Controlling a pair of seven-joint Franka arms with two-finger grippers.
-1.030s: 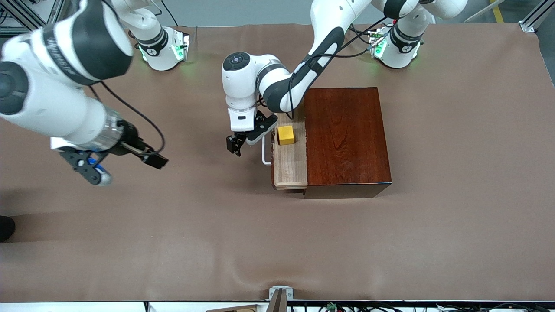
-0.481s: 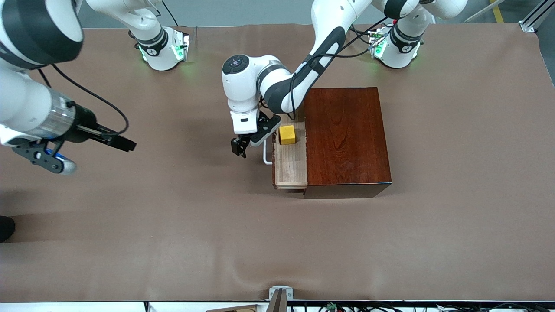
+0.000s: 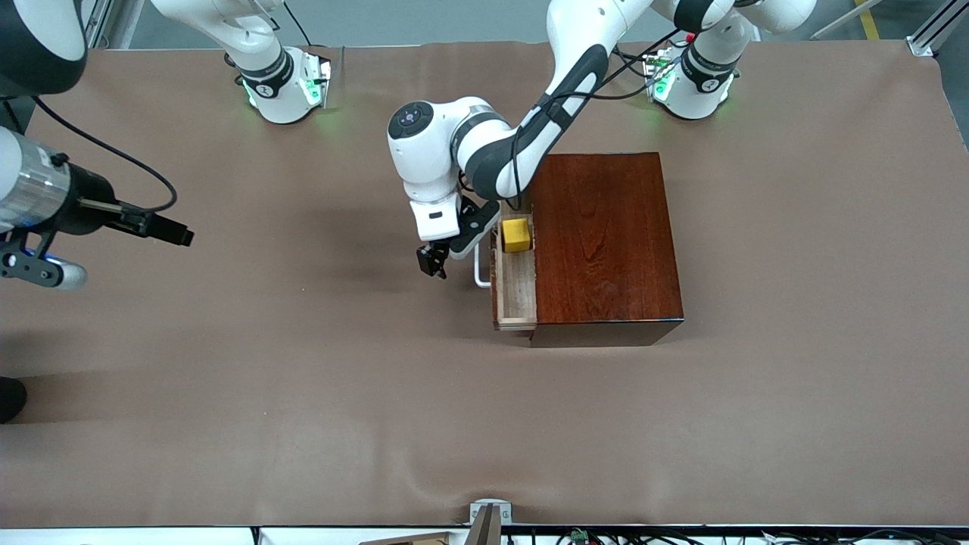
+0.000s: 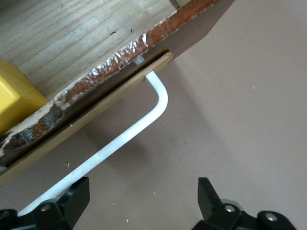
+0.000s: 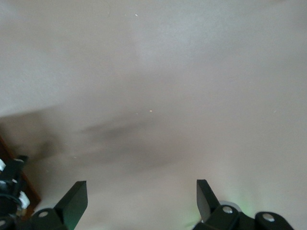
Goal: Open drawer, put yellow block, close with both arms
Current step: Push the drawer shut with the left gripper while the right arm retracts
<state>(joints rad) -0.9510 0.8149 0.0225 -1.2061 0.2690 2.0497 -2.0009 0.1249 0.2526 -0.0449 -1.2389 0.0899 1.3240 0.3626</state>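
Brown worktop (image 3: pixel 303 393). Left gripper (image 3: pixel 433 261) jaws released, just beside white handle (image 3: pixel 480 274); rigid drawer (image 3: pixel 515 291) part-open, slides stiffly; light yellow block (image 3: pixel 517 235) inside. Right gripper (image 5: pixel 139 201) jaws released, waits well apart.

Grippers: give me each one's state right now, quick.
Left gripper: open, holding nothing, at the drawer handle.
Right gripper: open, empty, over bare table.

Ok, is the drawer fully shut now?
No: in the front view the drawer juts out of the wooden box, with the yellow block lying in its open tray.
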